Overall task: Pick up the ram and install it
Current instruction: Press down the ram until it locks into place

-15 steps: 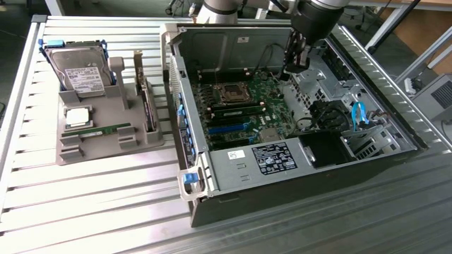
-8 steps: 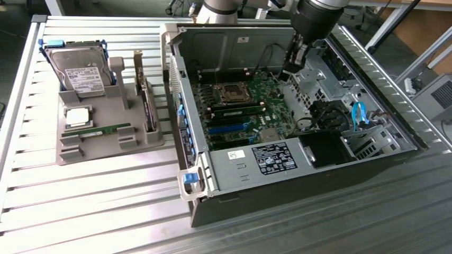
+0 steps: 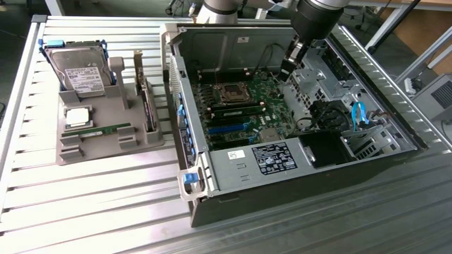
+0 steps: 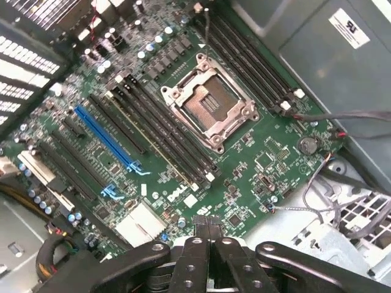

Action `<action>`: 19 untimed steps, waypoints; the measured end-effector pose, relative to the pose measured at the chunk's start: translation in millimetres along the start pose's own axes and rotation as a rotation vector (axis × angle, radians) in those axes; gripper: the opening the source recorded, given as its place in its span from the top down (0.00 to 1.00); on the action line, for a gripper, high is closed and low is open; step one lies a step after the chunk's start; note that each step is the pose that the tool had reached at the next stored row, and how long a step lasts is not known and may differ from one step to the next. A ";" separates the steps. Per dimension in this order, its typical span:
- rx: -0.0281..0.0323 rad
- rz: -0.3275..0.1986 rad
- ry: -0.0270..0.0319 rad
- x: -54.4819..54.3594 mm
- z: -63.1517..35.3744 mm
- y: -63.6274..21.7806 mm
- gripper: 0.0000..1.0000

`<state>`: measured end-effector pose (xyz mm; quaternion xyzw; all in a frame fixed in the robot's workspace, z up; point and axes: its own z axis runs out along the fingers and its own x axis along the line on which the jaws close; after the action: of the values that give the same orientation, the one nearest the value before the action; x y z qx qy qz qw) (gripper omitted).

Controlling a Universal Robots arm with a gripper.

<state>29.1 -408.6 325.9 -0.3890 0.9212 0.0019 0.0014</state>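
Slatted metal forms the table (image 3: 84,211) seen in the exterior view, with chair legs and a floor visible beyond its far edge. One open computer case (image 3: 297,121) is laid on its side toward the exterior view's right, its green motherboard (image 3: 247,111) exposed. One grey holder (image 3: 106,127) is placed toward the exterior view's left; on it are held one hard drive (image 3: 81,71), one square silver CPU chip (image 3: 78,117) and one upright dark card (image 3: 145,98). The ram (image 3: 95,130), a single green stick, is lying flat in the holder's front slots, well apart from the arm. The pincer (image 3: 289,66) is hung over the far part of the case interior, closed on nothing.

In the wrist view, the pincer (image 4: 206,227) is seen from behind, its two dark fingers (image 4: 194,256) pressed together with nothing between them, above the motherboard (image 4: 287,152). One empty CPU socket (image 4: 208,108) is framed at the centre, and one blue slot (image 4: 104,137) is laid among long black slots.
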 end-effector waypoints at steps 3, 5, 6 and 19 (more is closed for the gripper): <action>0.0003 0.061 0.0000 0.0 0.1 0.0 0.91; 0.0006 0.114 -0.0002 0.0 0.2 0.0 0.91; 0.0007 0.147 -0.0002 0.0 0.2 0.0 0.91; 0.0025 0.536 -0.0009 0.0 0.8 0.0 0.91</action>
<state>29.1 -408.6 325.0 -0.1310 0.9914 0.0012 0.0018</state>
